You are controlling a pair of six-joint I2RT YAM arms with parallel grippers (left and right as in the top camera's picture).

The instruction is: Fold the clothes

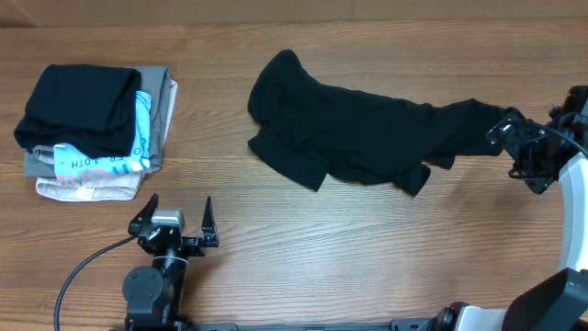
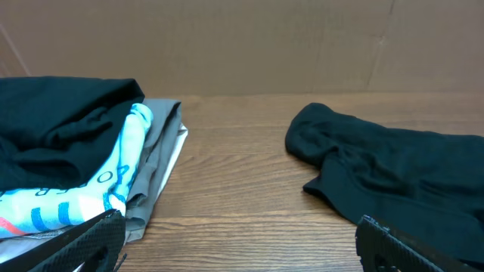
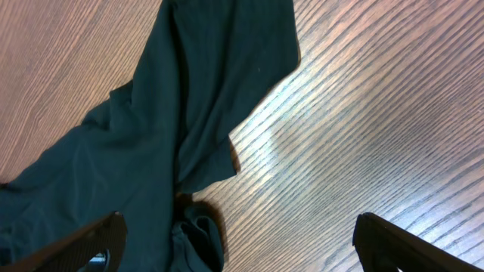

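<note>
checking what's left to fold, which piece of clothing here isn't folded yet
The black shirt, lying loose and crumpled by itself in the middle of the table. The other clothes all sit folded in one stack at the left.

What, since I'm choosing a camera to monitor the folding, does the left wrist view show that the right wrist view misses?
Only the left wrist view: the stack of folded clothes at left, the cardboard wall behind, and the open left gripper.
Only the right wrist view: the open right gripper, high above one end of the black T-shirt.
Both: the black T-shirt, still unfolded, and the wooden table.
</note>
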